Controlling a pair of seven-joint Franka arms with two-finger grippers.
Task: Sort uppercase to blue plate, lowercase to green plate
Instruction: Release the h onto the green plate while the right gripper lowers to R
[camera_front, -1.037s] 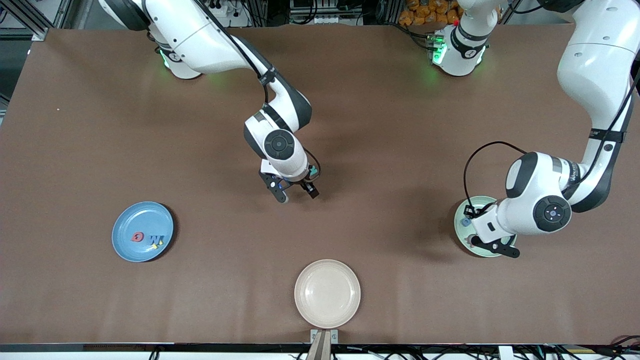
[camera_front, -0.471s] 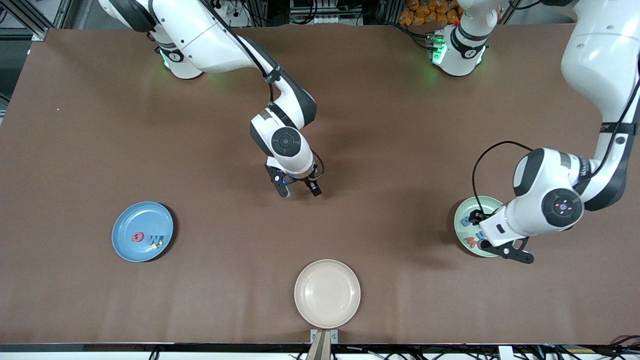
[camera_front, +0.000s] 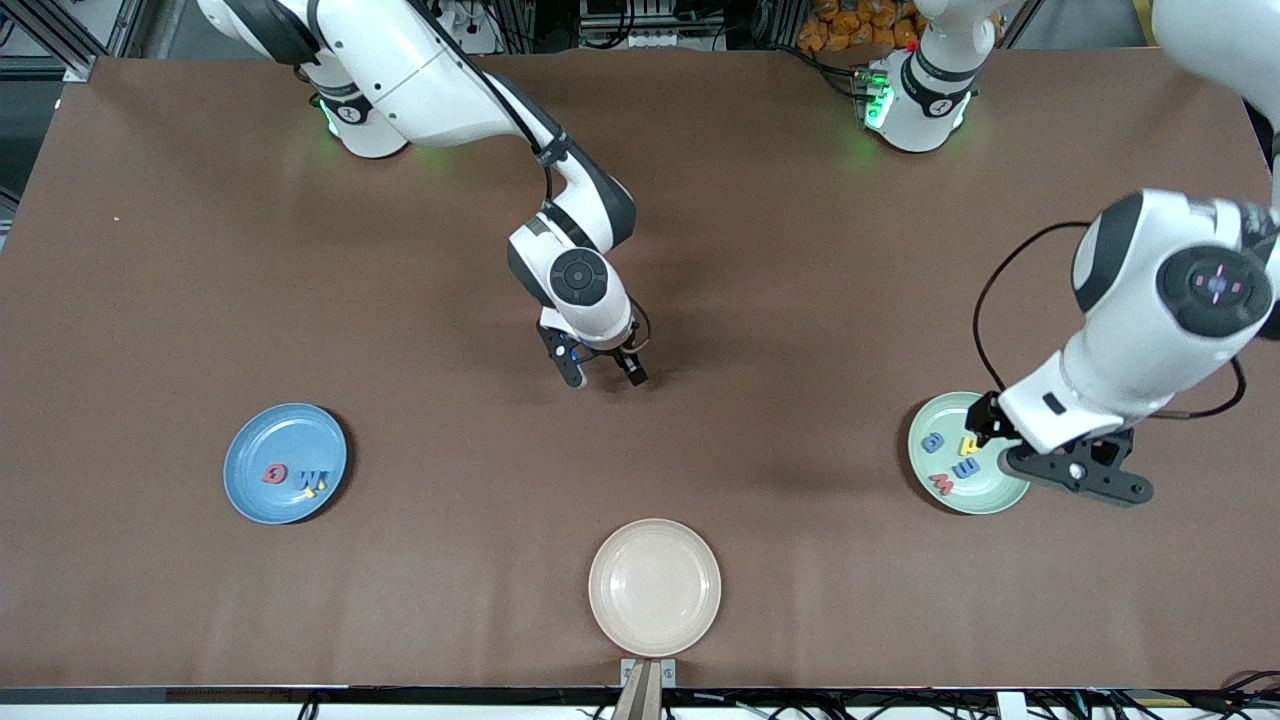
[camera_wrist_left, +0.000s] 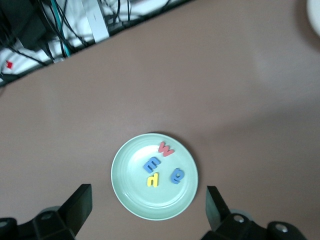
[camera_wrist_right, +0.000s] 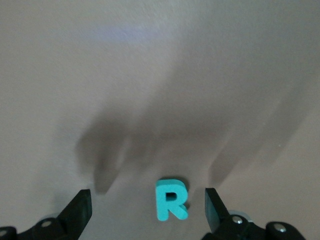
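The green plate (camera_front: 990, 492) (camera_wrist_left: 135, 195) holds lowercase letters: a red w (camera_front: 941, 484) (camera_wrist_left: 166, 148), a blue m (camera_front: 966, 467) (camera_wrist_left: 152, 164), a yellow h (camera_front: 968, 445) (camera_wrist_left: 153, 179) and a round blue letter (camera_front: 932, 441) (camera_wrist_left: 177, 175). My left gripper (camera_front: 998, 438) (camera_wrist_left: 147, 200) hangs open and empty well above that plate. The blue plate (camera_front: 262, 440) carries uppercase letters: a red Q (camera_front: 274, 473), a blue M/W (camera_front: 312, 477) and a yellow H (camera_front: 310, 491). My right gripper (camera_front: 604, 378) (camera_wrist_right: 147, 200) is open, low over mid-table. A teal R (camera_wrist_right: 171, 199) lies flat between its fingers, untouched.
An empty beige plate (camera_front: 655, 587) sits at the table's edge nearest the front camera, midway between the two coloured plates. Cables and a metal rail (camera_wrist_left: 75, 30) run along the table edge past the green plate.
My left gripper opened over the green plate, rose and drifted toward the left arm's end, uncovering the yellow h. My right gripper shifted slightly over the teal R and stayed open.
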